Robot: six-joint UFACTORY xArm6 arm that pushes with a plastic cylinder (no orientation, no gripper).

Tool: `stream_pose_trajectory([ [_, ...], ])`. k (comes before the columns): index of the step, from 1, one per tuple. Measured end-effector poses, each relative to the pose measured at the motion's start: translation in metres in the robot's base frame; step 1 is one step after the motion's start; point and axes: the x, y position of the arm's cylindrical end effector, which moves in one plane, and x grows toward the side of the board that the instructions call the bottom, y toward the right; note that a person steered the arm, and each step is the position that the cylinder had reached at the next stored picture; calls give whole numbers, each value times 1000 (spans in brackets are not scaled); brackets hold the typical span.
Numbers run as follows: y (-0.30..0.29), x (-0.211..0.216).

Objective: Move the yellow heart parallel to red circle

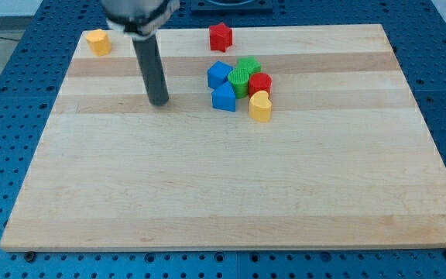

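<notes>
The yellow heart point(260, 106) lies just right of the board's middle, at the lower right of a cluster of blocks. The red circle point(260, 84) sits directly above it, touching it. My tip point(159, 101) rests on the board to the left of the cluster, about a third of the board's width from the yellow heart, touching no block. The rod rises from it toward the view's top.
In the cluster are two blue blocks point(218, 74) point(224, 98) and two green blocks point(240, 77) point(248, 65). A red star-like block point(221, 36) stands at the top edge. A yellow block point(97, 41) sits at the top left corner of the wooden board point(231, 194).
</notes>
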Motion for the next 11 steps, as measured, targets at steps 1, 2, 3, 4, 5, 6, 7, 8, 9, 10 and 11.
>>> stream_pose_trajectory([
  [1, 32, 43],
  [2, 69, 45],
  [3, 103, 43],
  [4, 119, 30],
  [5, 123, 11],
  [6, 153, 6],
  [7, 171, 6],
  [8, 196, 6],
  [9, 208, 6],
  [10, 217, -3],
  [11, 236, -16],
])
